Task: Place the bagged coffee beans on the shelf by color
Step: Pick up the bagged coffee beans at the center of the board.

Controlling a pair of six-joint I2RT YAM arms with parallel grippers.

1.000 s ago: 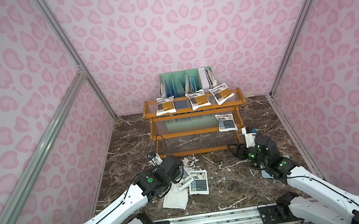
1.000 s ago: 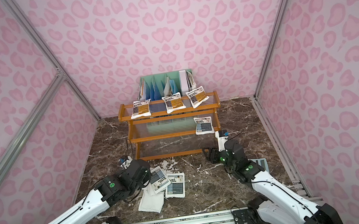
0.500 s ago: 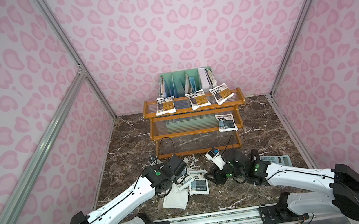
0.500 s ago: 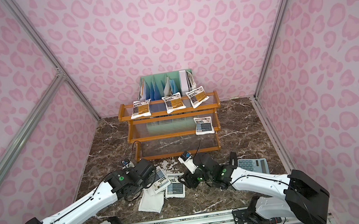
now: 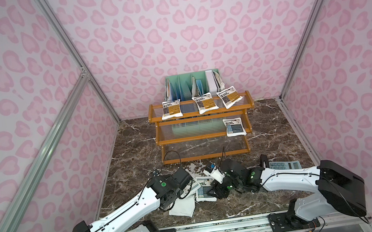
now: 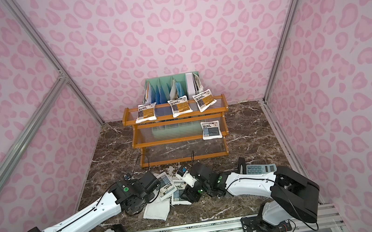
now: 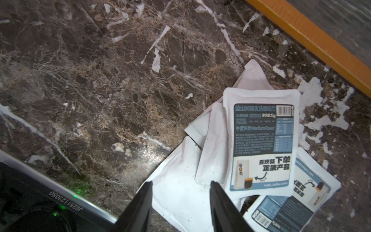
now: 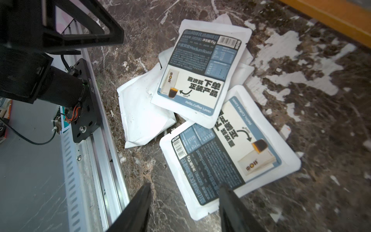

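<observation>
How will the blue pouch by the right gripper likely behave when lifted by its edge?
The blue pouch looks flat and pillowy, so it will probably sag rather than stay stiff. Its smooth film may slip. A second pouch overlaps one corner and may drag along.

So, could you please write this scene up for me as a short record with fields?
Shelf, top tier: three orange pouches
Middle tier: one blue pouch, right end
Bottom tier: no pouches
Floor: two face-up blue pouches, overlapping, atop white-backed pouches
Left hand: open, over a white-backed pouch
Right hand: open, at a face-up blue pouch's corner
Also there: calculator, mint rack
</observation>
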